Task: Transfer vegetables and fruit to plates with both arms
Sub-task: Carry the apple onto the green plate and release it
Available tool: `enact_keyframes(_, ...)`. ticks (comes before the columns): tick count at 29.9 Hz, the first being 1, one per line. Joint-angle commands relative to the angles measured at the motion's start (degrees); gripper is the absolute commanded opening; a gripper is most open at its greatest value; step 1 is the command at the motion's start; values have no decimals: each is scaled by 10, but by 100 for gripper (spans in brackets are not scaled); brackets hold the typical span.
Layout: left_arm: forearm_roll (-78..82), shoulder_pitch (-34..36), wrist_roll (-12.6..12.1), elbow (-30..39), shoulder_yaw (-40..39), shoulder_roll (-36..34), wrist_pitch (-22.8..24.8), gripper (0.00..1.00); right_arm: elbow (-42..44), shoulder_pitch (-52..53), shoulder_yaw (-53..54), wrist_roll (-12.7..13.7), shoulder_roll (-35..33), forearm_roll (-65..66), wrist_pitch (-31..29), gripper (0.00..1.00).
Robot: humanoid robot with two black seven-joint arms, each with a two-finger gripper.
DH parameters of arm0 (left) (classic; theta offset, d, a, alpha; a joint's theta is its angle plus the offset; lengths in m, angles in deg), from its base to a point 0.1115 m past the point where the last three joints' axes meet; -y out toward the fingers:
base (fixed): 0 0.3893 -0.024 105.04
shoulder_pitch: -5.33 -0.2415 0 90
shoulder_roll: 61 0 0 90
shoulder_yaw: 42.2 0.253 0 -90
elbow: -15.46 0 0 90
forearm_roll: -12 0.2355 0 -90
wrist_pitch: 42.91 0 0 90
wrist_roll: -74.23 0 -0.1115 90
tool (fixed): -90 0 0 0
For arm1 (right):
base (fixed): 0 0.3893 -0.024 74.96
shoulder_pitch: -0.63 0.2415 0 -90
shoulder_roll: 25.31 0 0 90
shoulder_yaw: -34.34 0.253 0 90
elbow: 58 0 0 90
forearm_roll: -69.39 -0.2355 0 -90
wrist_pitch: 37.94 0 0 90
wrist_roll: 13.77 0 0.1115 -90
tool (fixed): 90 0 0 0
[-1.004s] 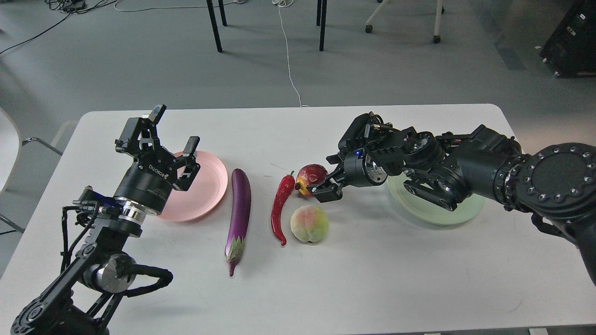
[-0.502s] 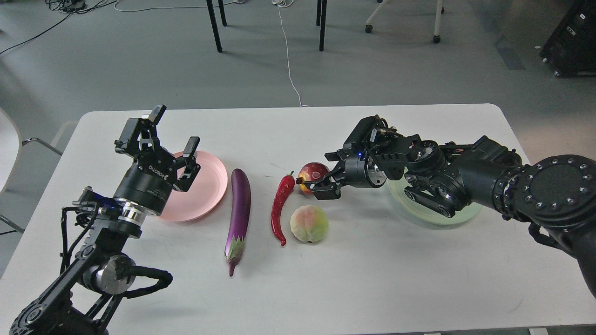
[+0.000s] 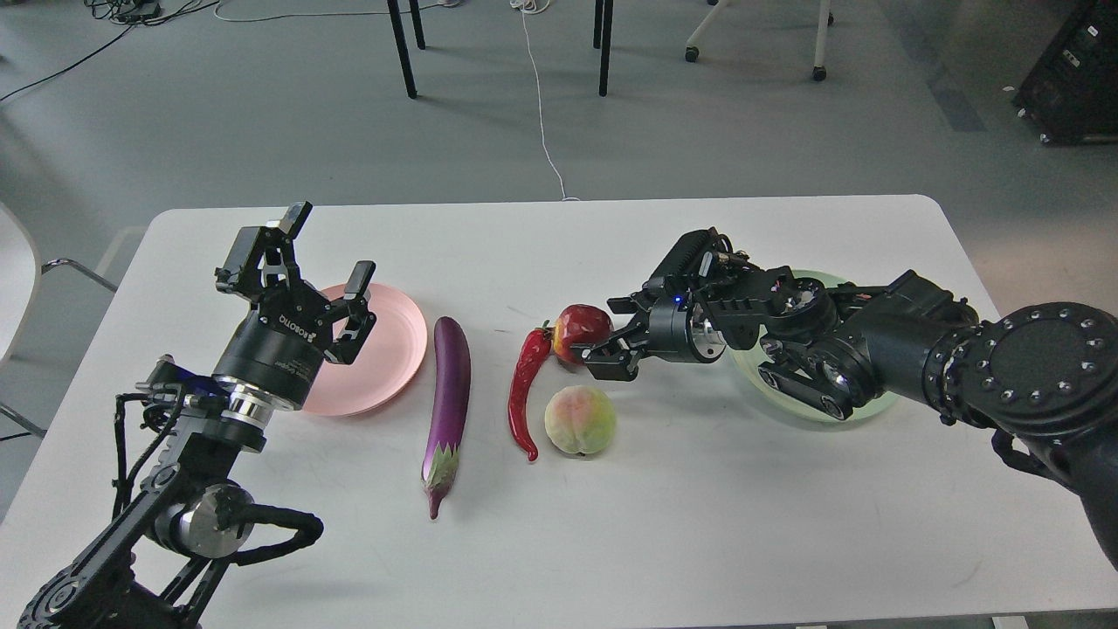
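Note:
The dark red pomegranate-like fruit (image 3: 582,328) lies mid-table, touching the red chili pepper (image 3: 524,389). My right gripper (image 3: 606,336) is low over the table at the fruit's right side. It is half open, with one finger above and one below the fruit's right flank. The peach (image 3: 580,420) lies just in front of it. The purple eggplant (image 3: 448,389) lies left of the chili. My left gripper (image 3: 330,252) is open and empty, raised over the pink plate (image 3: 389,349). The pale green plate (image 3: 860,409) is mostly hidden under my right arm.
The white table (image 3: 699,524) ends close behind the plates and at both sides. Beyond it are chair legs (image 3: 402,52), a white cable (image 3: 541,114) on the grey floor and a black case (image 3: 1070,79) at top right.
My right gripper has partly closed at the pomegranate-like fruit, which has shifted slightly left against the chili. More of the green plate's far rim shows. My left arm has barely moved.

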Motion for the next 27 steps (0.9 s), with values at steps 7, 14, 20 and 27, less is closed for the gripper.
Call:
enact_keyframes(7,1,-6,0,4,-1,0,0,99,-15,23,-2,0,0,-1,-1,42)
enact_keyframes(14,1,-5,0,7,-1,1,0,99,-109,110,-4,0,-58,2,-3,42)
enact_keyframes(20,1,-5,0,7,0,2,0,99,-188,153,-25,0,-190,35,-4,42)
enact_keyframes(27,1,-5,0,7,0,5,0,99,-194,144,-56,0,-299,116,-4,42)
